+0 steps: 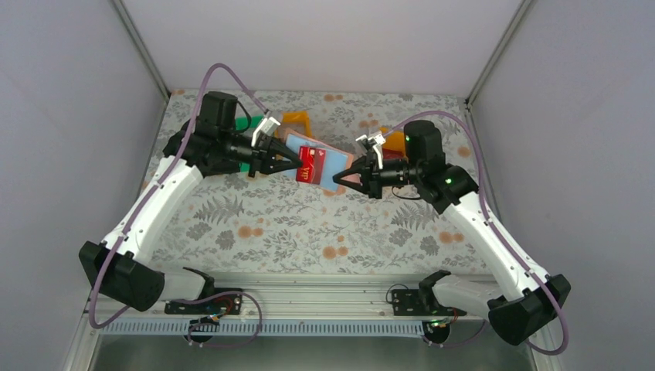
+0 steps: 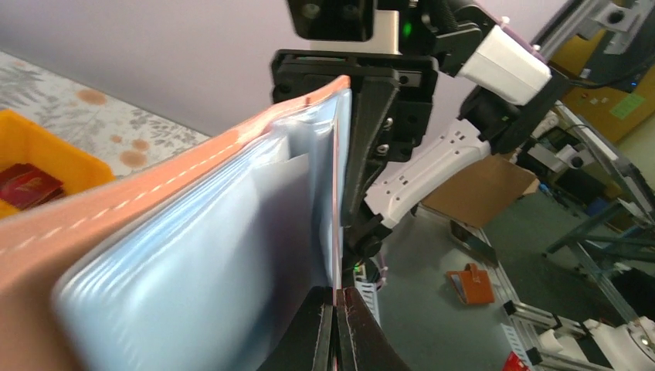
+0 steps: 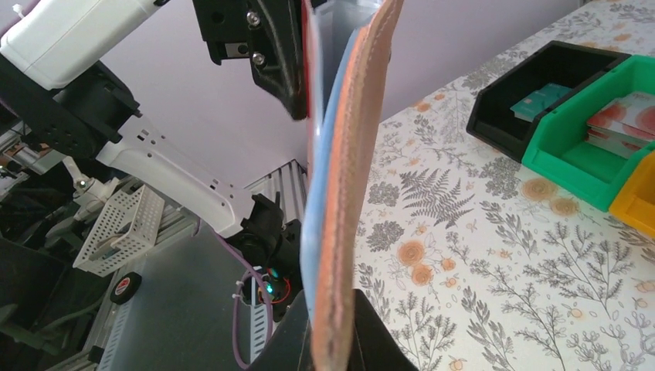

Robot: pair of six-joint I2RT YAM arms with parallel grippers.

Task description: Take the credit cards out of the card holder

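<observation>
The card holder point(image 1: 334, 165) hangs open in the air between both arms, above the table's middle back. Its brownish-pink cover point(image 2: 147, 193) and pale blue sleeves point(image 2: 193, 255) fill the left wrist view. My right gripper point(image 1: 341, 182) is shut on its lower right edge; in the right wrist view the cover point(image 3: 351, 154) runs up from between the right gripper's point(image 3: 334, 344) fingers. My left gripper point(image 1: 291, 162) is shut on a dark red credit card point(image 1: 312, 164) lying against the sleeves. The card shows edge-on as a thin red line point(image 2: 334, 232) rising from the left gripper point(image 2: 337, 332).
An orange bin point(image 1: 297, 124) and a green bin point(image 1: 249, 124) stand behind the left gripper, another orange bin point(image 1: 394, 141) behind the right. The right wrist view shows a black bin point(image 3: 541, 81) with teal cards and the green bin point(image 3: 602, 131). Dark red cards point(image 2: 27, 185) lie in the orange bin.
</observation>
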